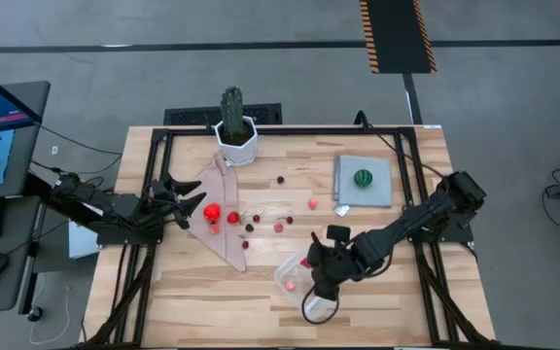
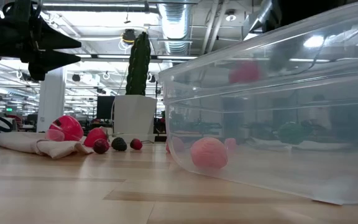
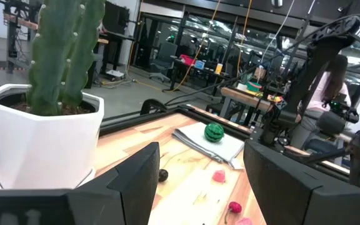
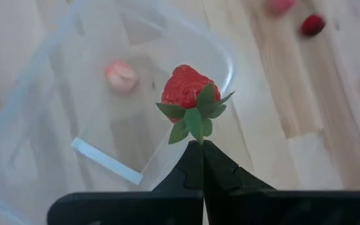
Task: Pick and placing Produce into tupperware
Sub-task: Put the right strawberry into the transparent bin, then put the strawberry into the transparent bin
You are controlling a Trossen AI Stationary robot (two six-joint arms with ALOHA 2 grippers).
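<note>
Your right gripper (image 4: 202,150) has its fingers pressed fully together, pinching a red strawberry (image 4: 188,87) by its green leaves, and it hangs directly above the tupperware (image 1: 304,282), the clear container sitting near the front edge of the table (image 1: 212,292). Inside the tupperware you already have one pale pink piece (image 2: 208,153) lying on the floor of the container. Your left gripper (image 1: 185,207) is well away from the tupperware, on its far left, with its fingers (image 3: 136,178) held partly apart and nothing between them, above a beige cloth (image 1: 224,238). A large red piece (image 1: 212,211) rests on that cloth, and more small red and dark pieces lie scattered on the wood between the cloth and the tupperware. Behind the tupperware, a green striped ball (image 1: 363,178) sits on a grey mat (image 1: 379,192), and a cactus (image 1: 233,109) in a white pot (image 1: 236,146) stands farther back to the left.
</note>
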